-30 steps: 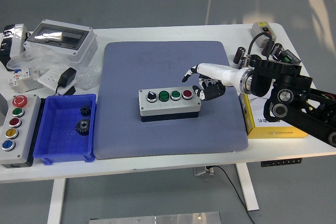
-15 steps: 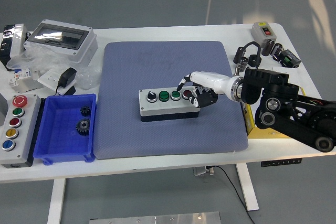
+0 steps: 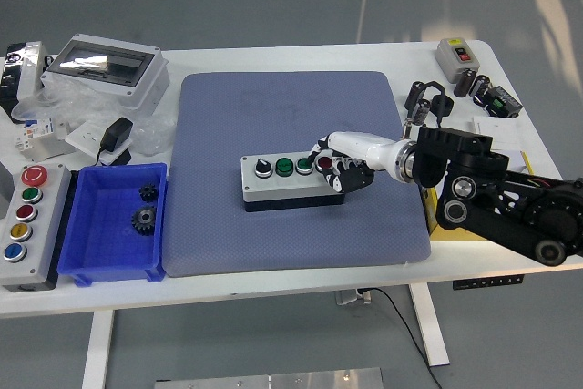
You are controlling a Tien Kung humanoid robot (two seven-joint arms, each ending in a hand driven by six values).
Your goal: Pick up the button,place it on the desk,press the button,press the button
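Observation:
A grey button box lies on the blue-grey mat, a little right of its centre. Along its top run a black knob, two green buttons and a red button. My right hand comes in from the right and sits at the box's right end. Its white index finger points left, the tip at the red button, and the other fingers are curled down against the box's right end. Whether the tip touches the button is unclear. It holds nothing. The left arm is out of view.
A blue bin with two black gears stands left of the mat, with a larger multi-button box beside it. At the back left are a grey enclosure and a black adapter. A yellow box and small switches are at the right.
My right hand has moved left and lower, from beside the box's right end to over it. The index fingertip now rests at the red button. The box has not moved.

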